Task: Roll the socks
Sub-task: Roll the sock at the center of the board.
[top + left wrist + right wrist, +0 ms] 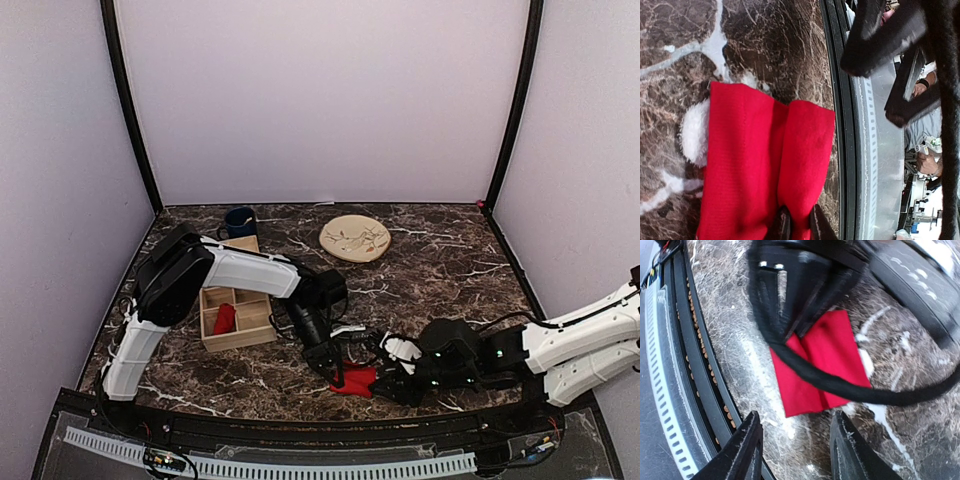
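A bright red sock (358,381) lies folded double on the marble table close to the front edge, with a white fluffy patch (692,132) showing at one side. My left gripper (799,227) is shut on one fold of the sock (765,160), a fingertip on each side of the pinched cloth. Just to the sock's right, my right gripper (797,452) stands open near the tabletop, short of the sock's edge (825,365) and touching nothing. Another red cloth piece (224,318), apparently the other sock, lies in a wooden box.
The wooden compartment box (240,335) stands at the left. Behind it is a dark blue cup (240,221). A beige plate (354,238) sits at the back centre. The table's black front rail (695,365) runs very near the sock. A black cable (840,385) crosses above the sock.
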Available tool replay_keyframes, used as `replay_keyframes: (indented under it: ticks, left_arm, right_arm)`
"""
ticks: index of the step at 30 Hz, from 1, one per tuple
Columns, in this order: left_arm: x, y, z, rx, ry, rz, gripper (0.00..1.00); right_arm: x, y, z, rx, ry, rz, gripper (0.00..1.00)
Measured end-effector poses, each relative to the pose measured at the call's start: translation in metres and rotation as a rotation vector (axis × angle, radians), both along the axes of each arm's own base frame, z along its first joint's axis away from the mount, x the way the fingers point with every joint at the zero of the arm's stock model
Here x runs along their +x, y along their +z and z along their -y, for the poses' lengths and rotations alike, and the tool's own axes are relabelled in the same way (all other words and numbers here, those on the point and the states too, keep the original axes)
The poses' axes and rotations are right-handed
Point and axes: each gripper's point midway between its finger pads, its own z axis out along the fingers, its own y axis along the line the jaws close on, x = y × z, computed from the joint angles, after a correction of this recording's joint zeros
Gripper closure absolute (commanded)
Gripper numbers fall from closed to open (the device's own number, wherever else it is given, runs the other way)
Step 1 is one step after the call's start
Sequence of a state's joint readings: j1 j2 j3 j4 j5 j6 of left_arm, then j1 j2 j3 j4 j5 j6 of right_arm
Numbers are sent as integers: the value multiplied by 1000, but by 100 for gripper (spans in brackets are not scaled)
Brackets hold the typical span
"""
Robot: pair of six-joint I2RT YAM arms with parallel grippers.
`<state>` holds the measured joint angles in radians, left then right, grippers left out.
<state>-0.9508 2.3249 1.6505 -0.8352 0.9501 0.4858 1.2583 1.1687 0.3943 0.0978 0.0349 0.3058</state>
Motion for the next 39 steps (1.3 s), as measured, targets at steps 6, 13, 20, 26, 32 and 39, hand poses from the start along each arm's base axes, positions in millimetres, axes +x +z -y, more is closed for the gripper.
replay_keyframes:
  ticks: [6, 13, 20, 26, 32, 39]
  left_arm:
    - [1, 0, -1, 14, 7, -28, 85]
    - [4, 0, -1, 28, 17, -59, 85]
    - [4, 0, -3, 36, 21, -83, 85]
    - [4, 0, -5, 43, 24, -89, 85]
    - [5, 0, -6, 46, 24, -91, 84]
    - [5, 0, -7, 51, 25, -92, 72]
  right_arm:
    - [-7, -7, -17, -76, 65, 66, 57]
    - [-6, -19, -23, -171, 100, 132, 56]
    - [0, -28, -25, -235, 108, 168, 59]
    - [0, -37, -23, -278, 123, 174, 65]
    - [0, -42, -22, -298, 136, 178, 79]
    - [-1, -44, -25, -306, 151, 177, 96]
